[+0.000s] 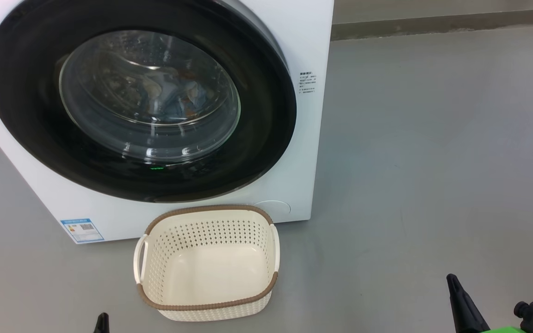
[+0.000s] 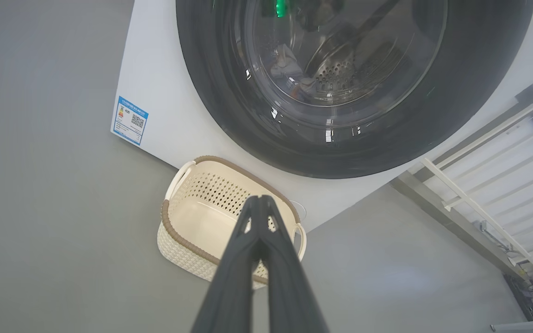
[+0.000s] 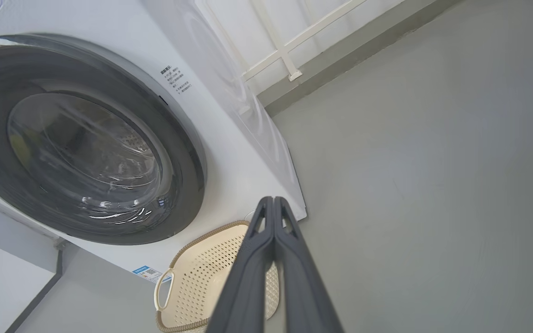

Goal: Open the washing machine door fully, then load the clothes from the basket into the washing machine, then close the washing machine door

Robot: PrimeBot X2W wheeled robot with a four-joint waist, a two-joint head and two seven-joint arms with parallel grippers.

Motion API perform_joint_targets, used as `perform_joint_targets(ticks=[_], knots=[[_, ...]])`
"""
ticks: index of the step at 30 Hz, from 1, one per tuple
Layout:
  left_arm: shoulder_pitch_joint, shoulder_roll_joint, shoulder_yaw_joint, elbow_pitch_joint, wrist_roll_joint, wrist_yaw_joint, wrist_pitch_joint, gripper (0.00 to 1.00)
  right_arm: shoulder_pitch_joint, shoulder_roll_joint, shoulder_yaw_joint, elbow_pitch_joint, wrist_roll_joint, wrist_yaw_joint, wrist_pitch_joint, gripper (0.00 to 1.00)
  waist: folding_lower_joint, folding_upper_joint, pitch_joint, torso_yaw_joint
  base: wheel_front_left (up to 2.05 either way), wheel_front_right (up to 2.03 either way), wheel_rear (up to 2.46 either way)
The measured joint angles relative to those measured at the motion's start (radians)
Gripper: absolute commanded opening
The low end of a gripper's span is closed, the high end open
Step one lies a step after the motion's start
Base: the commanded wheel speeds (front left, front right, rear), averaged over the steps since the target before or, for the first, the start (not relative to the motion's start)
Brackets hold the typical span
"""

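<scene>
The white washing machine [image 1: 289, 185] stands on the grey floor with its round black door [image 1: 257, 152] shut flat against the front. Through the glass window, blue and orange clothes [image 1: 178, 95] lie inside the drum. The cream basket [image 1: 206, 263] with a brown rim sits on the floor right before the machine, with nothing in it. My left gripper [image 2: 260, 199] is shut and is in front of the basket and to its left; its tip [image 1: 103, 319] peeks in at the head view's bottom edge. My right gripper [image 3: 273, 200] is shut, low and to the right of the basket [image 3: 201, 286].
A blue label [image 1: 82, 230] sits low on the machine's front left. White railing bars [image 2: 488, 203] and a wall base stand beyond the machine's right side. Open grey floor [image 1: 433, 162] stretches to the right of the machine.
</scene>
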Motion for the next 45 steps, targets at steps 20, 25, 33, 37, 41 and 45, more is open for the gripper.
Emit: perform_joint_targets(ticks=[20, 25, 33, 37, 41, 45], knots=[[-0.045, 0.005, 0.008, 0.013, -0.205, 0.000, 0.053, 0.00, -0.029, 0.003, -0.011, 0.007, 0.227, 0.000, 0.060, 0.00, 0.0000, 0.0000, 0.006, 0.009, 0.00, 0.00, 0.00], [-0.060, 0.007, 0.010, 0.017, -0.260, 0.000, 0.070, 0.00, -0.037, 0.004, -0.013, 0.008, 0.285, 0.000, 0.072, 0.00, 0.0000, 0.0000, 0.007, 0.011, 0.00, 0.00, 0.00], [-0.080, 0.007, 0.013, 0.023, -0.338, 0.000, 0.090, 0.00, -0.041, 0.005, -0.018, 0.012, 0.376, 0.000, 0.097, 0.00, -0.0001, 0.0000, 0.010, 0.014, 0.00, 0.00, 0.00], [-0.084, 0.008, 0.015, 0.026, -0.385, 0.000, 0.105, 0.00, -0.060, 0.006, -0.021, 0.014, 0.421, 0.000, 0.106, 0.00, 0.0000, 0.0000, 0.011, 0.016, 0.00, 0.00, 0.00], [-0.091, 0.008, 0.017, 0.029, -0.428, 0.000, 0.116, 0.00, -0.061, 0.006, -0.028, 0.015, 0.465, 0.000, 0.119, 0.00, -0.0001, 0.0000, 0.012, 0.018, 0.00, 0.00, 0.00], [-0.105, 0.009, 0.019, 0.030, -0.463, 0.000, 0.125, 0.00, -0.063, 0.007, -0.034, 0.017, 0.510, 0.000, 0.131, 0.00, -0.0001, 0.0000, 0.013, 0.019, 0.00, 0.00, 0.00]])
